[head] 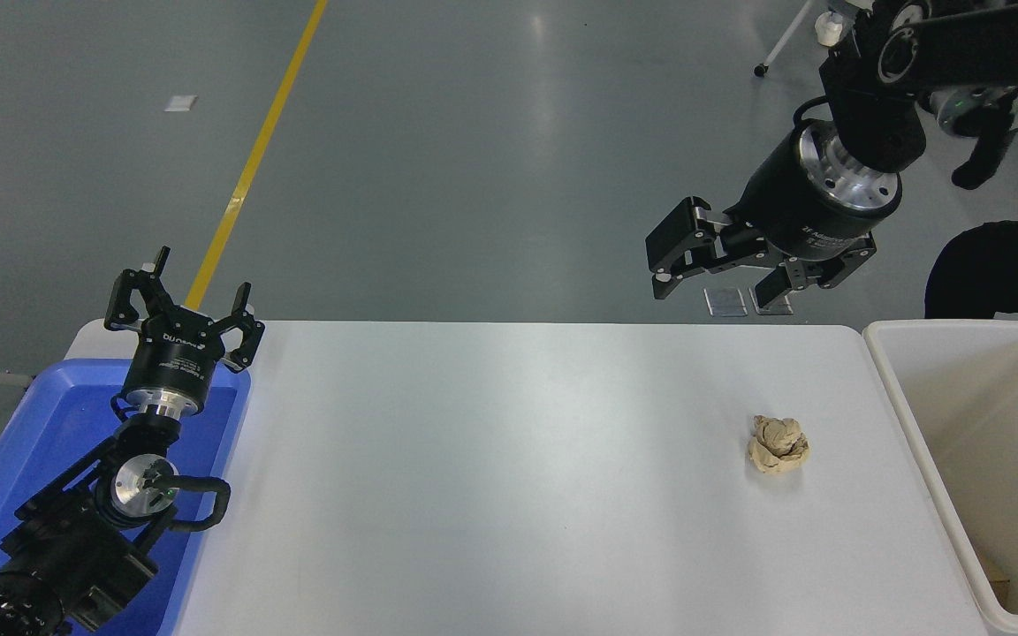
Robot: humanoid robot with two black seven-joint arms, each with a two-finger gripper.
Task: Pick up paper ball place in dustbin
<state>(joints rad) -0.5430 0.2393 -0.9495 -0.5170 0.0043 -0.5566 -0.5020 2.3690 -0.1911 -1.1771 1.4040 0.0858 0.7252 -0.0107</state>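
Paper ball [778,444] pickup begins at the right gripper [712,284], spread wide and empty, high beyond the surface [491,477]; descend centred over the wad lying beside the dustbin [893,375]. Left gripper [180,305] parked lower left.

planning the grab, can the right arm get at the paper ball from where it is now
Probably yes. The right gripper hangs open beyond the table's far edge, empty. The paper ball lies alone on the white table, apart from the dustbin, with nothing over or around it.
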